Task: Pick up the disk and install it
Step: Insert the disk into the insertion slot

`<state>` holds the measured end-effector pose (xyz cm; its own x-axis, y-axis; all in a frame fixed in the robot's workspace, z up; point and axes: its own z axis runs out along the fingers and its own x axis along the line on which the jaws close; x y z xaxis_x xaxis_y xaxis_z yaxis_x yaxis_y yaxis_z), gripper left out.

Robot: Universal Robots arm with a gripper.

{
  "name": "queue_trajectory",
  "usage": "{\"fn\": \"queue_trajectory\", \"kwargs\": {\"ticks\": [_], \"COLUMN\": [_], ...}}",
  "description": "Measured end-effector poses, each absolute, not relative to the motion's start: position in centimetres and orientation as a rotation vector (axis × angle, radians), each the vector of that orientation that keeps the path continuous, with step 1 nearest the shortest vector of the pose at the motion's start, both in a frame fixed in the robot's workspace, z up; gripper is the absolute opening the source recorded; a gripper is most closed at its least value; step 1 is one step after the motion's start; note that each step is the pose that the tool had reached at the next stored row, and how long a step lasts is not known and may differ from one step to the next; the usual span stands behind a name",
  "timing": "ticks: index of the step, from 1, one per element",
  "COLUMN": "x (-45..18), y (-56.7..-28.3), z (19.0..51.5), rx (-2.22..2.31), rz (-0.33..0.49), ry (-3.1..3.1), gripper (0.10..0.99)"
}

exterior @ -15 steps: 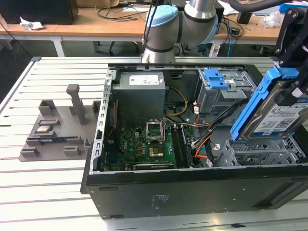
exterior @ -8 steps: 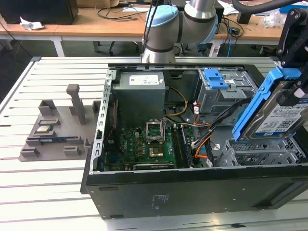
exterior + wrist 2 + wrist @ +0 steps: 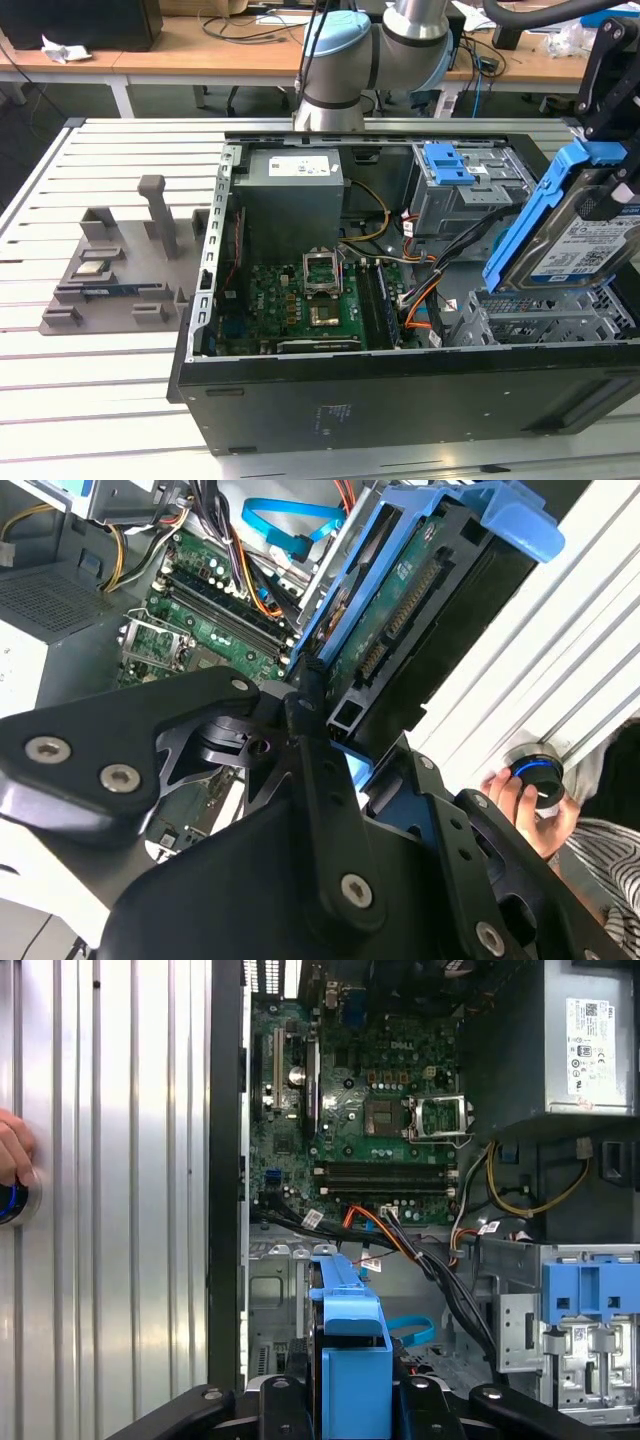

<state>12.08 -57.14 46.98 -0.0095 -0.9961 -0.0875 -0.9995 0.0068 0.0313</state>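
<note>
The disk, a silver drive with a barcode label in a bright blue frame, hangs tilted over the open computer case at the exterior view's right. My black gripper comes down from above and is shut on the disk's upper end. The disk's lower edge sits just above the grey drive bay in the case's near right corner. In the second wrist view the disk shows its green circuit board side, clamped at the gripper. In the first wrist view the disk's blue frame sits between the fingers, over the bay.
The case holds a green motherboard, a big grey box, a metal cage with a blue latch and loose cables. A grey parts fixture lies at the exterior view's left. A person's hand rests on a blue-ringed button.
</note>
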Motion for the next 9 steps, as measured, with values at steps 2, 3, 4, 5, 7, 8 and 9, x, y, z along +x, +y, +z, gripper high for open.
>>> {"fn": "queue_trajectory", "kwargs": {"ticks": [2, 3, 4, 5, 7, 8, 9], "x": [12.1, 12.2, 12.2, 12.3, 12.5, 12.6, 12.6], "y": [-57.1, -57.1, -57.1, -57.1, -57.0, -56.9, -56.7], "z": [46.8, 46.8, 46.7, 46.6, 46.0, 45.7, 45.5], "rx": [-2.187, -2.188, -2.19, -2.19, -2.192, -2.193, -2.193], "rz": [0.119, 0.118, 0.114, 0.113, 0.11, 0.11, 0.108], "ry": [2.206, 2.206, 2.208, 2.209, 2.211, 2.211, 2.212], "gripper": [0.365, 0.365, 0.365, 0.365, 0.365, 0.365, 0.365]}}
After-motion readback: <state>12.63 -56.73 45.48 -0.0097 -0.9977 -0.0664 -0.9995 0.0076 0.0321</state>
